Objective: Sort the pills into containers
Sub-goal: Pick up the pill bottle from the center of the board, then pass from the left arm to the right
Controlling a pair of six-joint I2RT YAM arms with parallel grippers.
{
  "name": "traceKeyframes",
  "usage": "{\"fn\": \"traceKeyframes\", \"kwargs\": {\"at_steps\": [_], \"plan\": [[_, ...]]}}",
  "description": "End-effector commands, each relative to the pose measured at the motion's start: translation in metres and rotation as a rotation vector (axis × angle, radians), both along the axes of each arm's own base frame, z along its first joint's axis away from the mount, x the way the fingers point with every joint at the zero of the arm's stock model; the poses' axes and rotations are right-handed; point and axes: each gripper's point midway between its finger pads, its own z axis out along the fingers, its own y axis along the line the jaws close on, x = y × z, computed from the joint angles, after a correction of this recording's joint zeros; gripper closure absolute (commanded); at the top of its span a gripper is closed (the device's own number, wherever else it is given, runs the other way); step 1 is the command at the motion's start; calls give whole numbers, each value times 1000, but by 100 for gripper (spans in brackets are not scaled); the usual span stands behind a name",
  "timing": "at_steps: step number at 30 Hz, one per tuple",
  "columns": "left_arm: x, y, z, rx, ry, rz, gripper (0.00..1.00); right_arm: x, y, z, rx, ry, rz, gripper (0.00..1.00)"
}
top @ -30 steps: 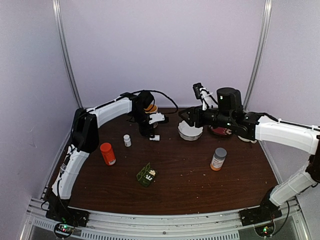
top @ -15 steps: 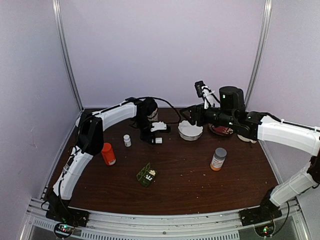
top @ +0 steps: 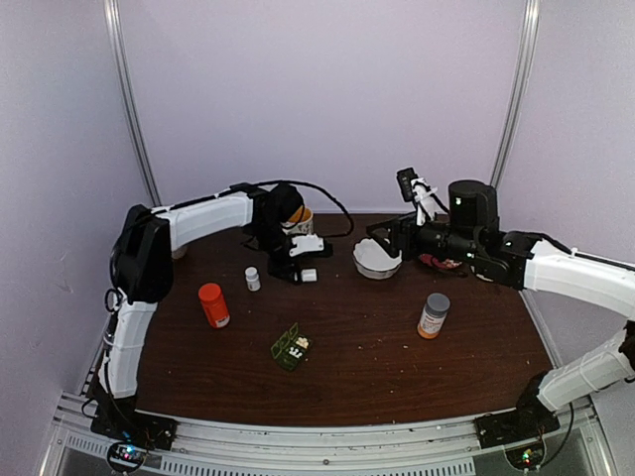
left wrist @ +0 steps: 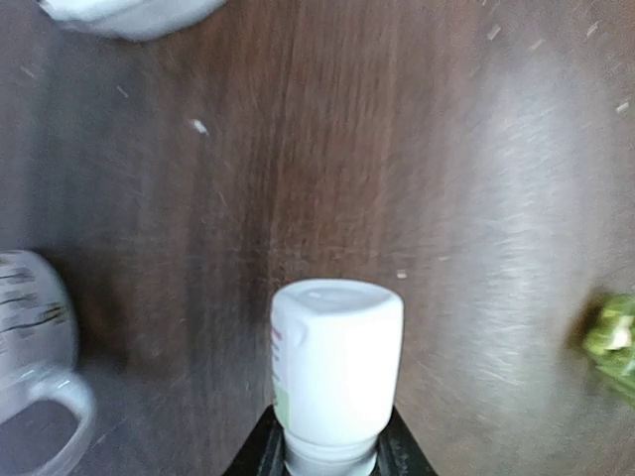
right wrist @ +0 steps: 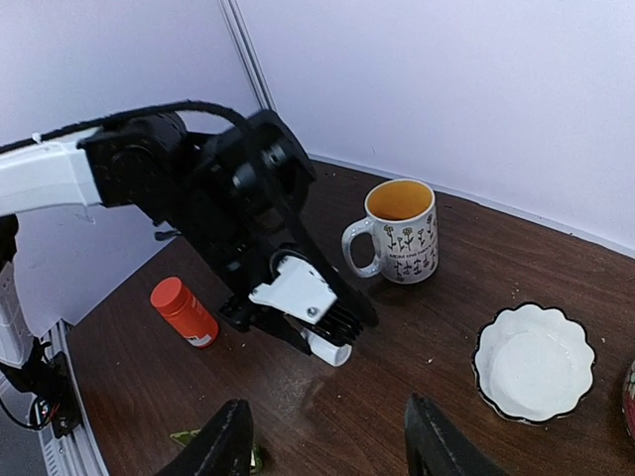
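Note:
My left gripper [top: 306, 273] is shut on a small white bottle [top: 311, 276], which it holds on its side just above the brown table. The left wrist view shows this bottle [left wrist: 335, 372] sticking out from between the black fingers [left wrist: 260, 458]. In the right wrist view the same bottle [right wrist: 327, 347] pokes out under the left gripper [right wrist: 332, 332]. The dark green pill box [top: 290, 347] lies open in the middle of the table with pale bits in it, apart from both arms. My right gripper [top: 382, 236] hovers open over the back of the table, its fingers [right wrist: 230, 441] wide apart and empty.
An orange bottle [top: 212, 304] and a second small white bottle [top: 252, 279] stand at the left. A flowered mug [top: 298, 220] stands behind the left gripper. A white scalloped dish [top: 377, 260], a dark bowl [top: 442, 261] and a grey-capped bottle [top: 433, 315] are at the right.
The left jaws have closed on the small white bottle, and the left arm's elbow has swung out to the left. The right arm has drifted slightly to the right.

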Motion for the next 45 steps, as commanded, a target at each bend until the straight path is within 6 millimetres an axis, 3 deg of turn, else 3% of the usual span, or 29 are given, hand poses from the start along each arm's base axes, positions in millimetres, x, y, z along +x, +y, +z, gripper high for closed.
{"fn": "traceKeyframes", "kwargs": {"at_steps": [1, 9, 15, 23, 30, 38, 45], "plan": [[-18, -24, 95, -180, -157, 11, 83, -14, -3, 11, 18, -40, 54, 46], [-79, -28, 172, -280, -292, 7, 81, -49, 2, 25, 191, 51, 170, 43], [-114, -28, 208, -326, -357, -20, 81, -73, 21, 39, 353, 172, 322, 41], [-126, -25, 220, -299, -425, -14, 81, -83, 53, 31, 272, 286, 328, 35], [-141, -27, 227, -317, -429, -42, 80, -84, 71, 31, 295, 338, 352, 44], [-153, -26, 237, -354, -417, -57, 79, -81, 81, 28, 285, 362, 330, 40], [-157, -26, 235, -353, -416, -69, 79, -84, 92, 32, 304, 380, 370, 51]]}}
